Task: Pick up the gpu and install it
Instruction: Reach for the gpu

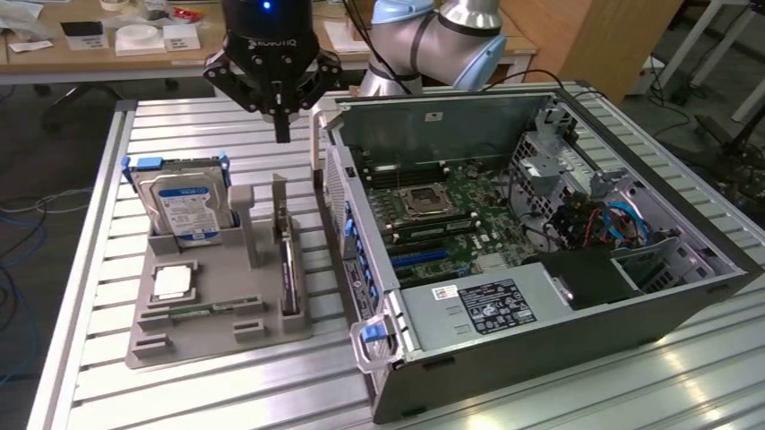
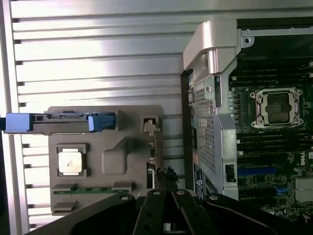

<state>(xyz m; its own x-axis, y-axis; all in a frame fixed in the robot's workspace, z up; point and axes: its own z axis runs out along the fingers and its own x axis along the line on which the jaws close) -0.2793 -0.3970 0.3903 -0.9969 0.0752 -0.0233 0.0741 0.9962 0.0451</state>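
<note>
Leftmost, the hard drive [image 1: 182, 208] stands upright at the far corner of the grey tray [image 1: 203, 345]. The gpu [image 1: 287, 264] stands on edge in a slot along the tray's edge nearest the computer case [image 1: 574, 296]. The gripper [image 1: 282, 133] hangs above the gpu, clear of it, fingers pressed together on nothing.

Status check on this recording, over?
Gripper shut, empty, above the tray. Graphics card upright in its tray slot, untouched. Nothing between them.
</note>
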